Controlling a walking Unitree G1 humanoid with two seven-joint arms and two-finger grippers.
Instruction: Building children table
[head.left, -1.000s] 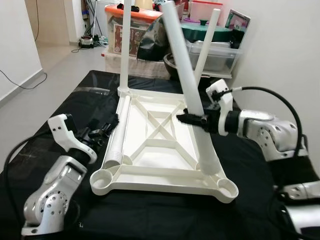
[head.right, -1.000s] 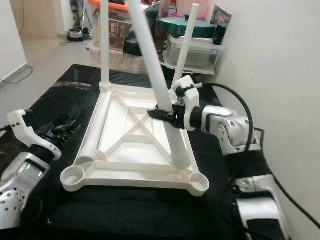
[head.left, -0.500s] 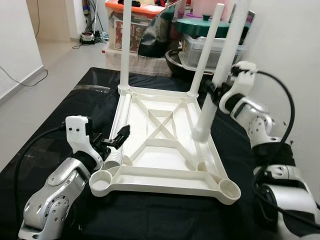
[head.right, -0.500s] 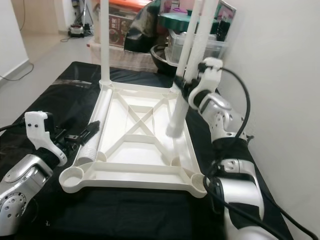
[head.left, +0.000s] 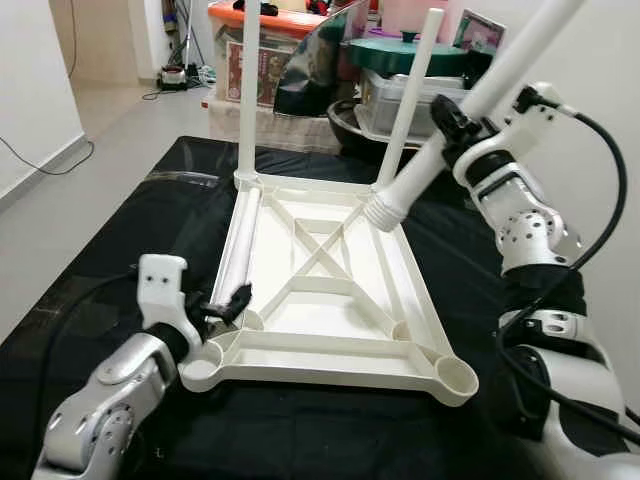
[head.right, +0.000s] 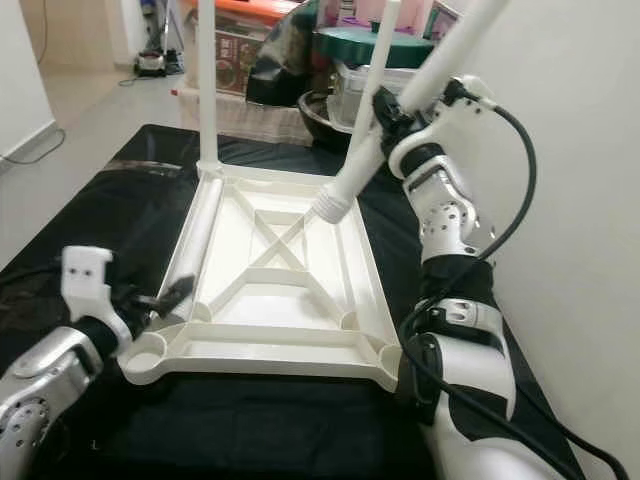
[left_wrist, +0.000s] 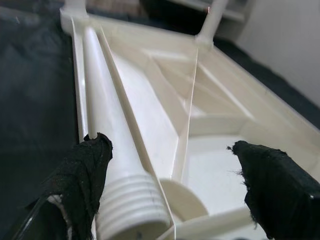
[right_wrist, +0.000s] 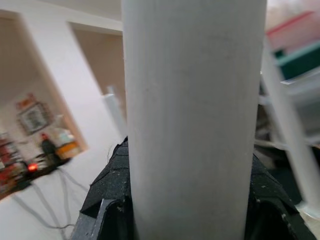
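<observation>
The white children's table top (head.left: 330, 375) lies upside down on black cloth. Two white legs stand in its far corners, one on the left (head.left: 246, 90) and one on the right (head.left: 410, 90). Another leg (head.left: 238, 255) lies loose along the frame's left side. My left gripper (head.left: 228, 300) is open at this leg's threaded near end (left_wrist: 130, 205), one finger (left_wrist: 85, 170) beside it. My right gripper (head.left: 452, 118) is shut on a further leg (head.left: 430, 165), held slanted with its threaded end (head.left: 377, 211) above the far right part of the frame.
Both near corner sockets (head.left: 205, 368) (head.left: 455, 378) stand open. Storage boxes (head.left: 270, 50) and a green-lidded container (head.left: 410, 50) crowd the space behind the table. A white wall (head.left: 600, 60) runs close on the right. Bare floor (head.left: 110, 130) lies far left.
My right gripper has swung its leg from nearly upright to a slant, lifting the threaded end toward the far right corner. My left gripper has dropped closer to the lying leg's near end.
</observation>
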